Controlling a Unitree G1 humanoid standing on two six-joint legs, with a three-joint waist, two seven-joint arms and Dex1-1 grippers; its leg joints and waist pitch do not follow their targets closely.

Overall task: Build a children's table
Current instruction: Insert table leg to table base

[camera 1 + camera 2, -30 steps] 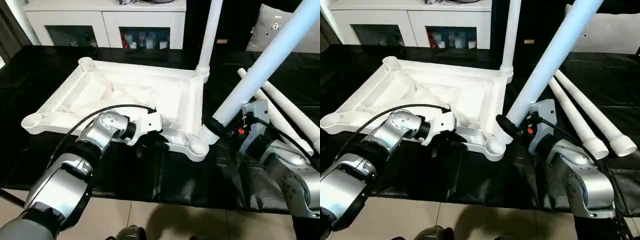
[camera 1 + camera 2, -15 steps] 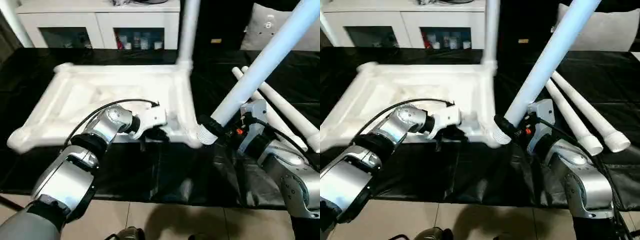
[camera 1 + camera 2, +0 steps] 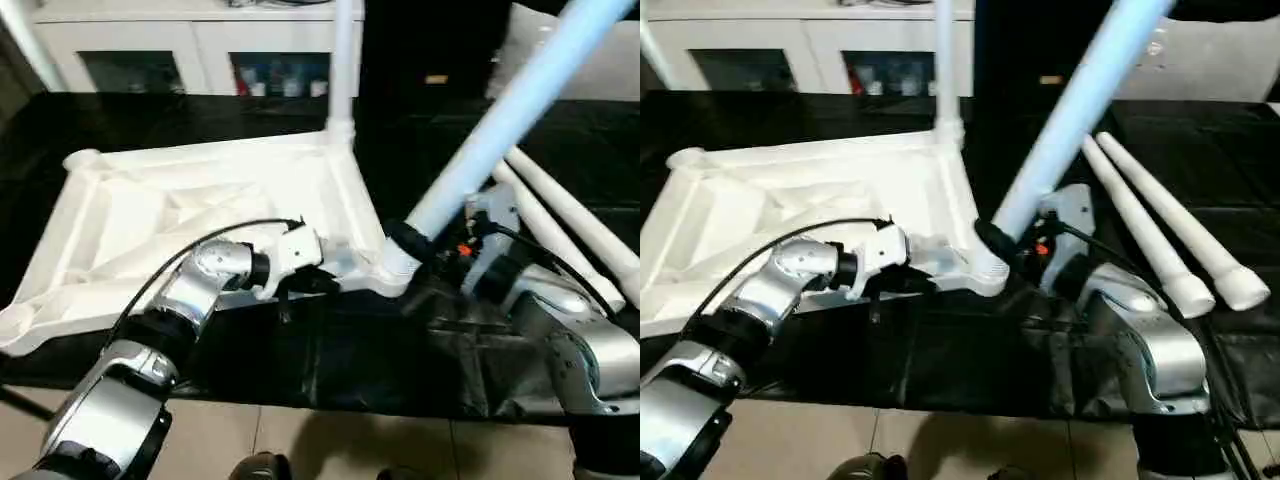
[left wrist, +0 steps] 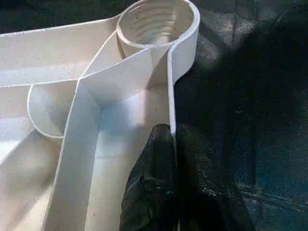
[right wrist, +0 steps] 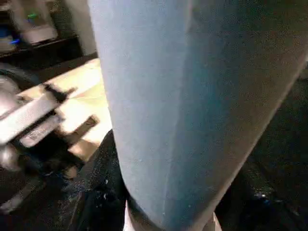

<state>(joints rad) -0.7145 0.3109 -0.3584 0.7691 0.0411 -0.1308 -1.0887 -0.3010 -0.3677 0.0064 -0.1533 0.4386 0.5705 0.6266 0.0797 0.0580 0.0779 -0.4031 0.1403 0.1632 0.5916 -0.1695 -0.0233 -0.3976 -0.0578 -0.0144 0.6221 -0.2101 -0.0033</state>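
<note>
A black-covered worktable (image 3: 250, 365) carried the work, with a white cabinet (image 3: 200, 45) behind it. On it lay the children's table, upside down: its rectangular top (image 3: 150, 215) showed the ribbed underside, and one leg (image 3: 342, 60) stood upright in the far corner socket. The right arm (image 3: 560, 330) reached in from the right, and the right gripper (image 3: 415, 243) was closed around a second leg (image 3: 520, 100) close to its lower end, the jaws about half apart on the tube. That leg slanted up and away to the right, its lower end at the near right corner socket (image 3: 392, 272); whether it had entered the socket was hard to tell, as the black fingers covered the joint. Two more legs (image 3: 1160, 235) lay side by side on the black cover, to the right of the top. The left arm (image 3: 170, 320) reached in from the near left, and the left gripper (image 4: 168, 144) was pinched shut on the thin near rim (image 4: 171, 103) of the top, just beside that socket (image 4: 156, 21), one finger on either side of the wall.
</note>
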